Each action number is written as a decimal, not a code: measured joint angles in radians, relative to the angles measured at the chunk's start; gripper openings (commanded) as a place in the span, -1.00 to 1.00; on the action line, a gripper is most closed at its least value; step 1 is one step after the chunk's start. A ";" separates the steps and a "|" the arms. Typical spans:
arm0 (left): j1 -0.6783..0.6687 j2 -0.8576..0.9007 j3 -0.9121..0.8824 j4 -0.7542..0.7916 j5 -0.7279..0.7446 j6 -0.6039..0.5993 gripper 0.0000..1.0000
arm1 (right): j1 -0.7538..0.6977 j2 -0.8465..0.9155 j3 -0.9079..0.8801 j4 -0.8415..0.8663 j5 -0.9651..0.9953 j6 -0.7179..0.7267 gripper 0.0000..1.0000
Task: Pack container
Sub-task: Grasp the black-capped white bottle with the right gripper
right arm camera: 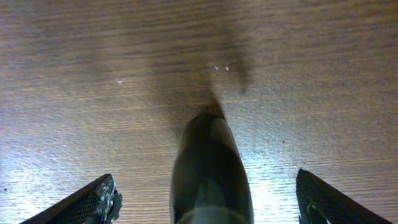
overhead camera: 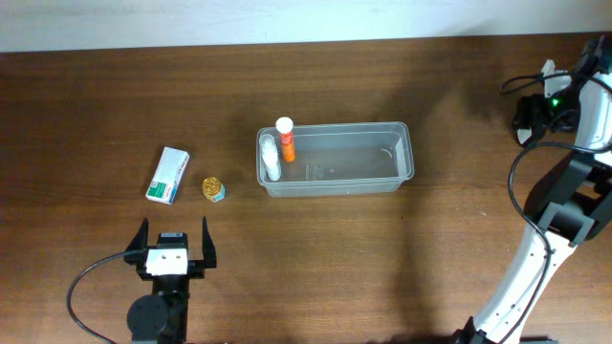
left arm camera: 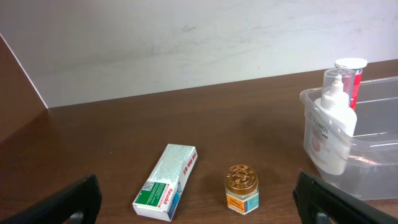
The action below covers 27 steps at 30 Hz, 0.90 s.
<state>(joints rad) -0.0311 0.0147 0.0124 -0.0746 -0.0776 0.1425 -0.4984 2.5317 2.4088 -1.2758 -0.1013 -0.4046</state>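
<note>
container [overhead camera: 363, 162] mid-desk [overhead camera: 430, 263], upright, long axis left-right | inside at its left end: pump bottle [overhead camera: 270, 161], orange tube [overhead camera: 285, 139] | left of it, apart: jar [overhead camera: 213, 188], then box [overhead camera: 168, 175] | left end effector [overhead camera: 173, 235] released, empty, near jar | right end effector [right arm camera: 206, 193] released, fingers wide, above desk wood

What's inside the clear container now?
The container holds a white pump bottle and a white-capped orange tube, standing at its left end; the rest is bare. The bottle hides the tube's lower part.
</note>
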 measured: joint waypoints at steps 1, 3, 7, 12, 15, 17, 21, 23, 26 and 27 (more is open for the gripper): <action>0.000 0.000 0.000 0.000 0.000 0.000 0.99 | -0.001 0.000 -0.006 0.002 0.000 0.001 0.61; 0.000 0.000 0.000 0.000 0.000 0.000 0.99 | -0.001 0.000 -0.025 0.007 0.000 0.001 0.57; 0.000 0.000 0.000 0.000 0.000 0.000 0.99 | -0.001 0.002 -0.038 0.009 0.000 0.001 0.49; 0.000 0.000 0.000 0.000 0.000 0.000 0.99 | -0.001 0.002 -0.038 0.011 0.000 0.000 0.13; 0.000 0.000 0.000 0.000 0.000 0.000 0.99 | -0.001 0.002 -0.038 0.016 0.000 0.000 0.04; 0.000 0.000 0.000 0.000 0.000 0.000 0.99 | -0.001 0.002 -0.038 0.018 0.003 0.000 0.03; 0.000 0.000 0.000 0.000 0.000 0.000 0.99 | -0.001 0.002 -0.038 0.018 0.005 -0.002 -0.21; 0.000 0.000 0.000 0.000 0.000 0.000 0.99 | -0.001 0.002 -0.038 0.018 0.006 0.000 -0.33; 0.000 0.000 0.000 0.000 0.000 0.000 0.99 | -0.001 0.002 -0.038 0.020 0.007 0.000 -0.47; 0.000 0.000 0.000 0.000 0.000 0.000 0.99 | -0.001 0.002 -0.038 0.020 0.007 0.001 -0.48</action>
<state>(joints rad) -0.0311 0.0147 0.0124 -0.0746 -0.0776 0.1425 -0.4995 2.5336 2.3707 -1.2556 -0.0940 -0.4038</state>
